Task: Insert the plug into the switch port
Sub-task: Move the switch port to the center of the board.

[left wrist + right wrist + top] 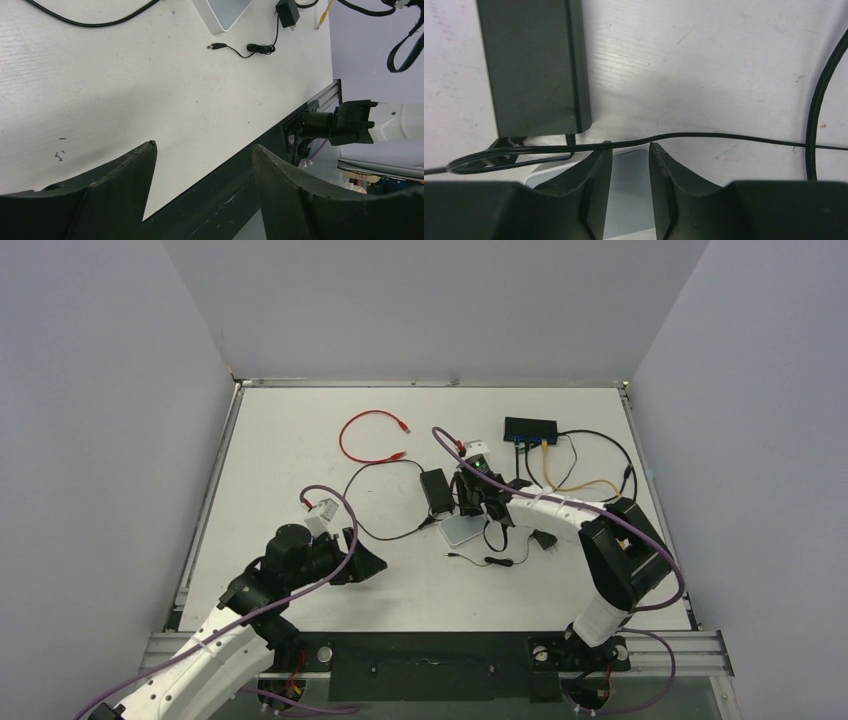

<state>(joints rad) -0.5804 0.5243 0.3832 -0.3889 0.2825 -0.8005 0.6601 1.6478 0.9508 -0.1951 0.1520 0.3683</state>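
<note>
Right pincer (629,147) stands narrowly parted at thin black cable (724,135); left pincer (203,145) gapes wide.

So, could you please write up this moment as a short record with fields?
left pincer: open, empty, above the table
right pincer: slightly open above the grey pad, thin black cable crossing its tips
switch: far right of the table, yellow cable at its front face
red cable: lying loose, left of the switch
adapter brick: next to the grey pad
</note>
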